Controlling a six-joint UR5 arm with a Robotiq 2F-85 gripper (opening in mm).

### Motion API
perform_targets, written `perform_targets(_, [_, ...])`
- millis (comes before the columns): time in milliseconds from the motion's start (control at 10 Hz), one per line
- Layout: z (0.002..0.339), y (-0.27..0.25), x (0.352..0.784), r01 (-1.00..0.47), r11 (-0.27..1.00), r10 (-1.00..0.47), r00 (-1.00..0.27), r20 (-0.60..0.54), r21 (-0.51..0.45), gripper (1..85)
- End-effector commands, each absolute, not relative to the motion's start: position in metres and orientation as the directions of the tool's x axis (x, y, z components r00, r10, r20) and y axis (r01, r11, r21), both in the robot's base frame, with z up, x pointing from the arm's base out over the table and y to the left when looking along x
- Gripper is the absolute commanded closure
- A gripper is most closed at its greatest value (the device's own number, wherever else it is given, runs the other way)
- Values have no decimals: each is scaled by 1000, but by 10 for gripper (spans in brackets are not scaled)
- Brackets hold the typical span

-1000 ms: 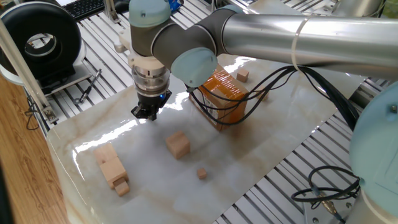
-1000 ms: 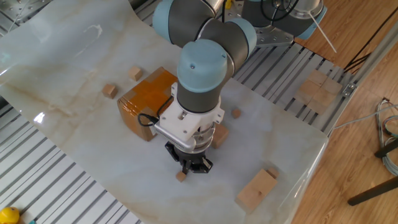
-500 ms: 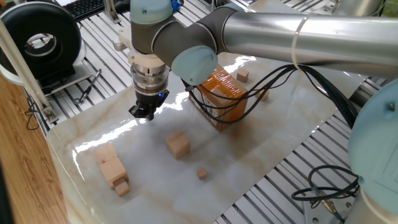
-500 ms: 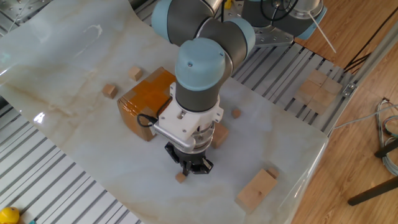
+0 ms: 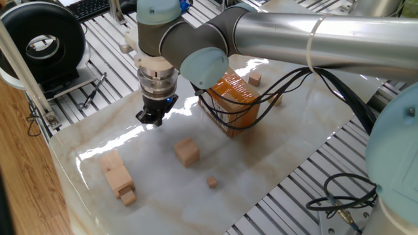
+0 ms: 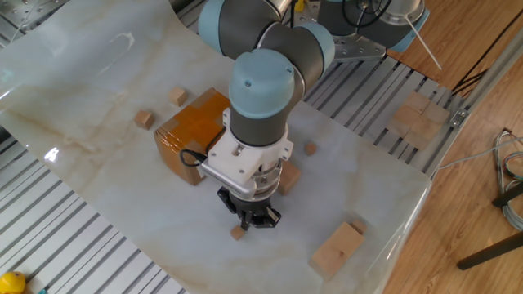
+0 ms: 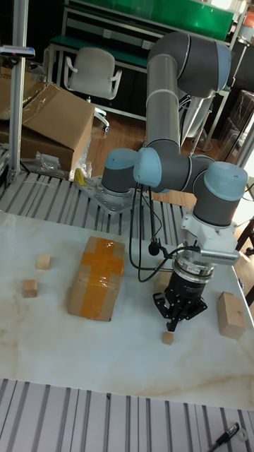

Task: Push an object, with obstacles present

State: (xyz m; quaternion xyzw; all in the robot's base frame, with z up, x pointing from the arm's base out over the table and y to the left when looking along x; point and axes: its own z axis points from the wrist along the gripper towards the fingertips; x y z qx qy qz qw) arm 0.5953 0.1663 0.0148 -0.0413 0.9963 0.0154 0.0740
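The tiny cube (image 6: 238, 233), light, stiff, likely slippery on the worktop (image 6: 98, 122), sits at the narrow-closed tool's (image 6: 250, 219) 7 o'clock: push its flat side

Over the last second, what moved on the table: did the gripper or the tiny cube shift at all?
The gripper edged slightly left in both fixed views during the first half second, then held. The tiny cube crept only a hair with it and sits just by the fingertips. Nothing was grasped or released. The cardboard box, mid-sized cube, stacked blocks and the other small cubes stayed put.
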Motion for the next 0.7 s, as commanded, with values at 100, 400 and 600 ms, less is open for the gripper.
perform_targets(100, [10, 162, 602, -66, 998, -62, -986, -156, 20, 843])
perform_targets(400, [8, 159, 623, -84, 996, -82, -984, -160, 3, 843])
perform_targets(600, [10, 157, 637, -94, 995, -91, -984, -150, 13, 843])
